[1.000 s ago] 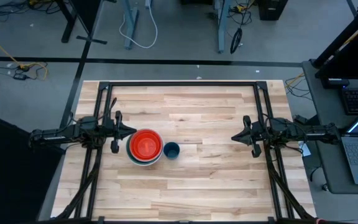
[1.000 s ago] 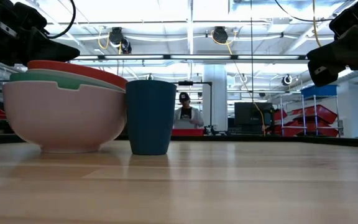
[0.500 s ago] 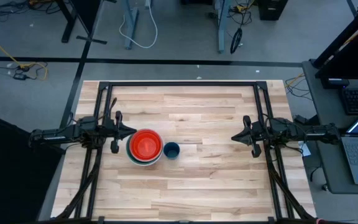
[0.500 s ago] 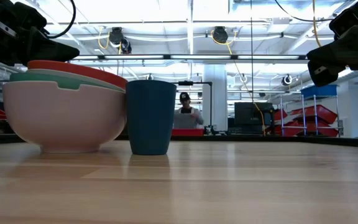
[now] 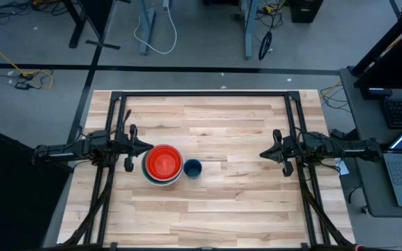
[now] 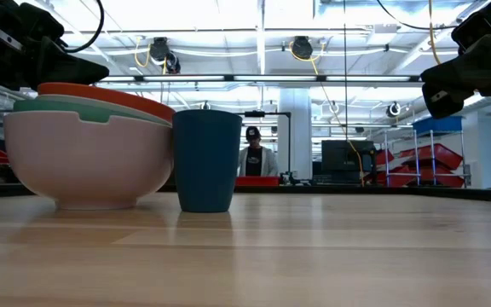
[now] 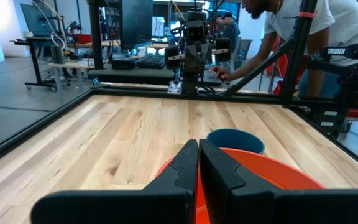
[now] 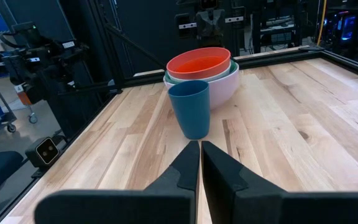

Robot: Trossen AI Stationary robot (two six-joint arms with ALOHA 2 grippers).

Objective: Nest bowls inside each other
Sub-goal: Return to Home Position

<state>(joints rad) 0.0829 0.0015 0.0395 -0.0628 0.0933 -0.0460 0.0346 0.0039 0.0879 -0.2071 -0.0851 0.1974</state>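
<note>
Bowls (image 5: 162,164) sit nested as one stack on the table (image 5: 243,202), left of centre: pink outermost at btm, green rim showing above it, red/orange innermost on top; blue cup (image 5: 192,168) upright just beside the stack on its right, gap vs. contact not clear. Left gripper (image 5: 145,147) hovers at the stack's left edge, just above rim ht, fingers pressed together, holding nothing. Right gripper (image 5: 264,154) well apart over right half of table, pointing twd the cup, fingers likewise pressed together, empty.
</note>
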